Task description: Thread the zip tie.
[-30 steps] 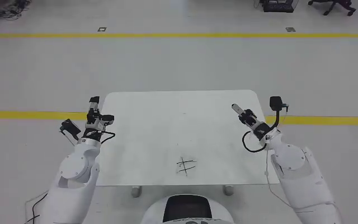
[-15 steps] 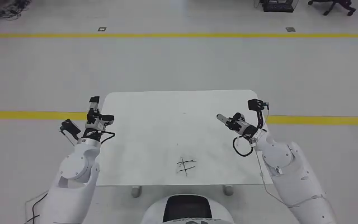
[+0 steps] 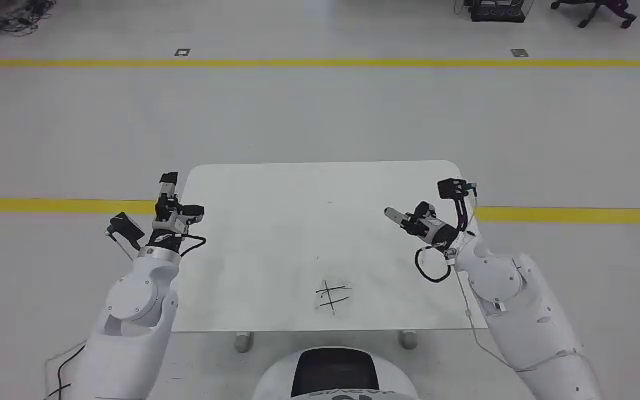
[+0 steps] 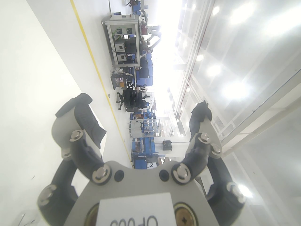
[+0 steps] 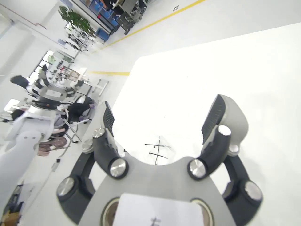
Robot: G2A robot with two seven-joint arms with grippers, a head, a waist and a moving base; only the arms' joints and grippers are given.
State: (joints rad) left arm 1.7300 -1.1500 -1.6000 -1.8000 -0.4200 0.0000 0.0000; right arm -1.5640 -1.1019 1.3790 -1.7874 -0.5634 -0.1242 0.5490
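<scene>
The left gripper (image 3: 167, 181) hangs just off the left edge of the table (image 3: 300, 190), aimed out toward the room rather than down at the work. Its jaws are spread wide with nothing between them, and I judge it parked there to keep the middle free. Toward the centre, close to the near edge in front of the robot, lie the zip ties (image 3: 332, 294): a few thin black strips crossed over one another, flat on the white top, touched by neither arm and not yet threaded. They have open room to the left, right and behind, so an approach from either flank or from above looks unobstructed. The near edge is close, though, and a nudge that way could push them off. The right gripper (image 3: 392, 213) is over the right part of the table, well apart from the strips and angled inward toward them. Its jaws are open and empty too, which suits lining up for a first pick
</scene>
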